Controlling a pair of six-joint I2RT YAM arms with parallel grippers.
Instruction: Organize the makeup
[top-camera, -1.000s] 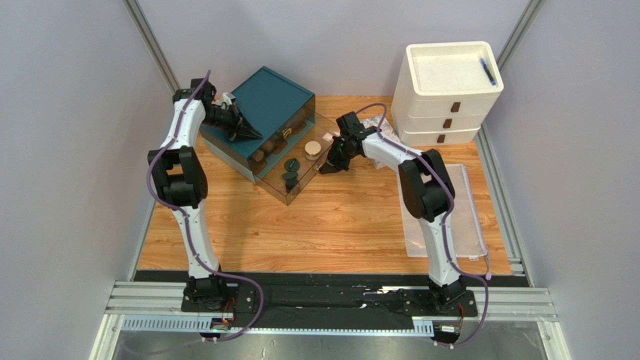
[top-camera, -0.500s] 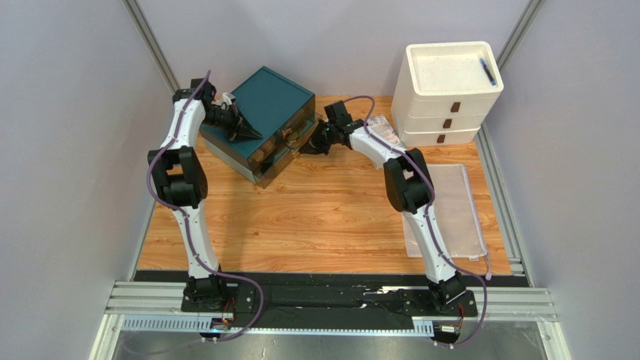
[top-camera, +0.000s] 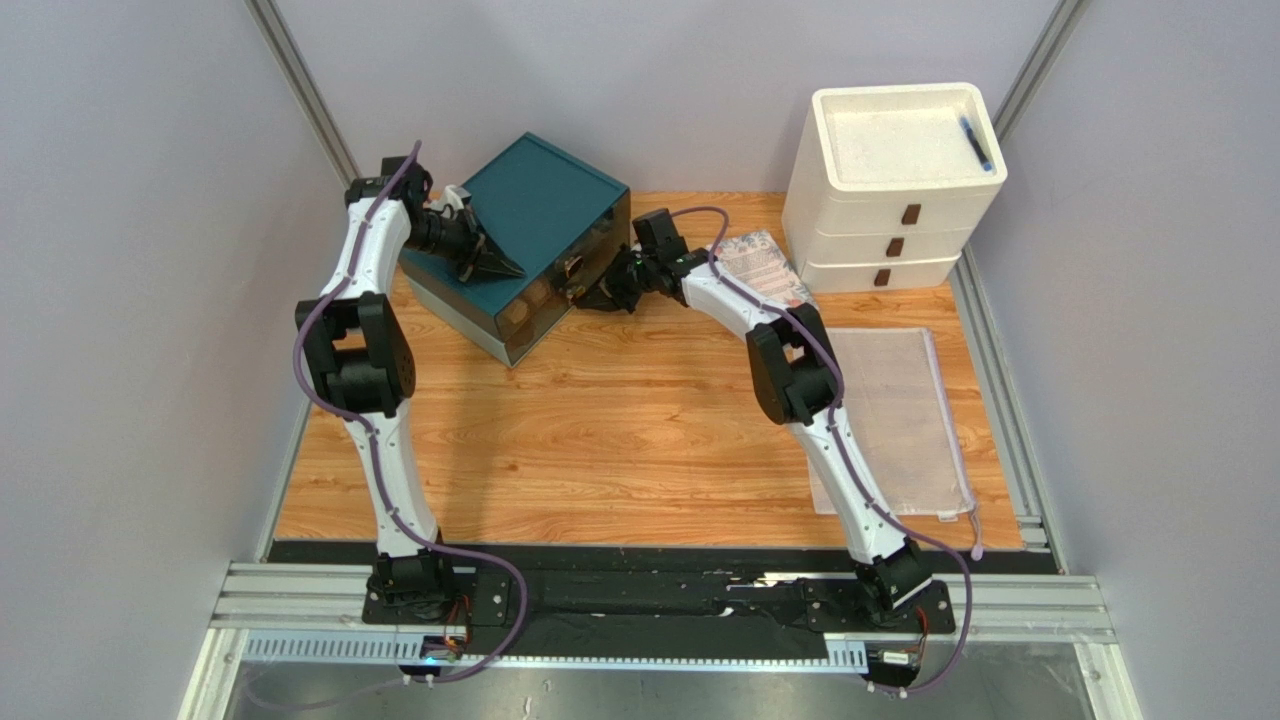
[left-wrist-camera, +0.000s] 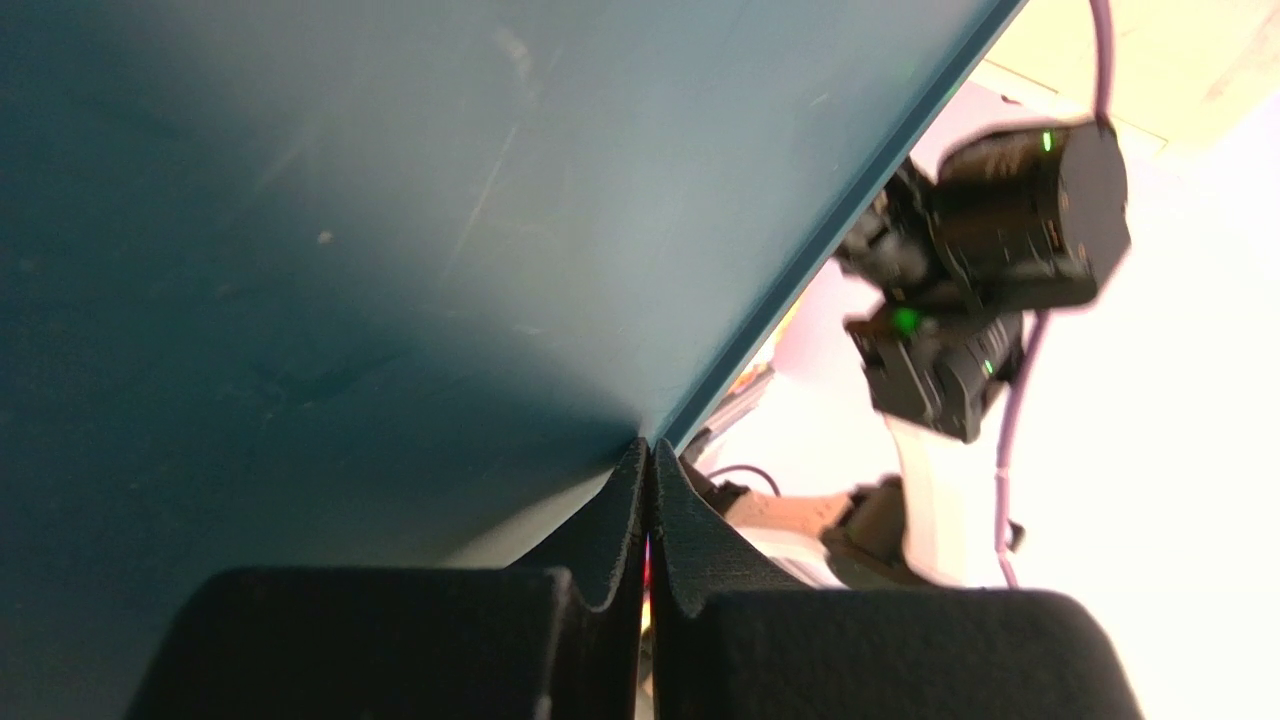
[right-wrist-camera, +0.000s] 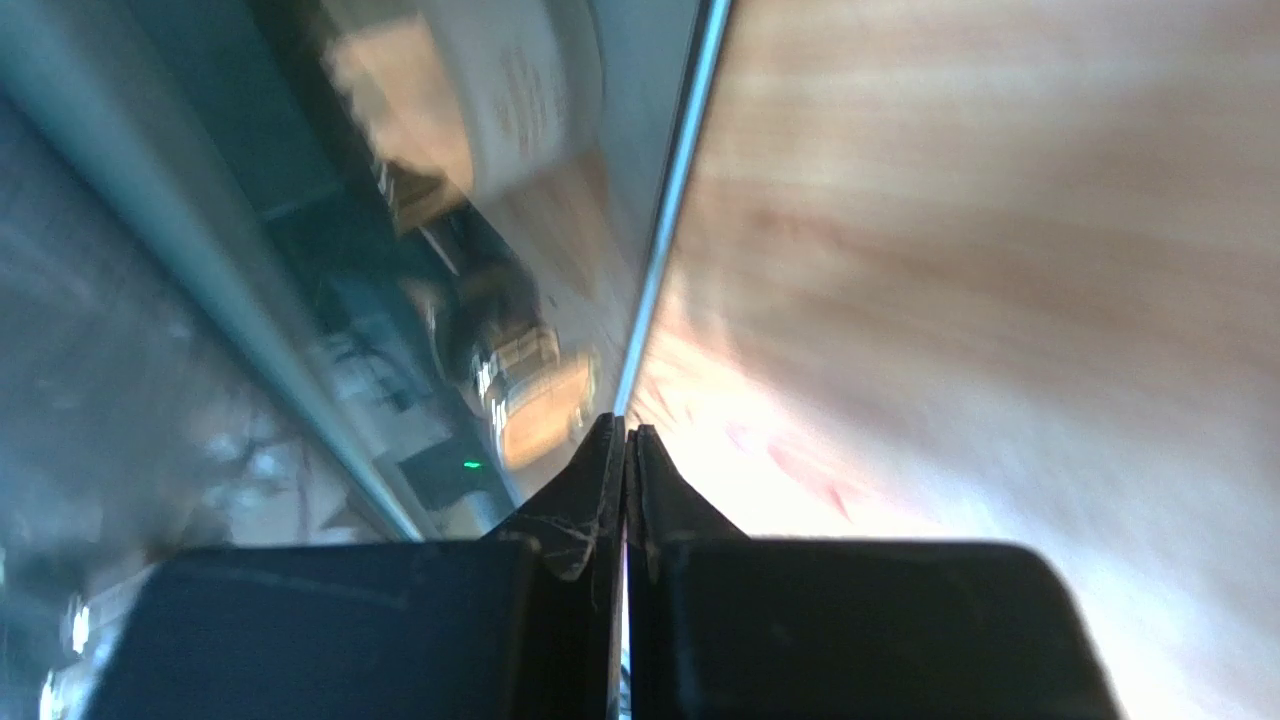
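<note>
Teal box (top-camera: 541, 203) keeps the makeup (right-wrist-camera: 508, 83) in its drawer, visible only through the smoky drawer front (top-camera: 556, 300). The right fingers (right-wrist-camera: 579, 518) are closed together with their tips against that front. The left fingers (left-wrist-camera: 601, 525), also together, rest at the edge of the box top. An off-centre push could turn the box on the surface (top-camera: 661, 420), or the tips could slip. Blur hides which items lie inside, and I cannot tell if the drawer is fully shut.

A teal box (top-camera: 541, 203) sits at the far left corner of the counter (top-camera: 631, 435). White drawers (top-camera: 899, 188) stand at the far right corner. A see-through pouch (top-camera: 902, 413) lies along the right edge.
</note>
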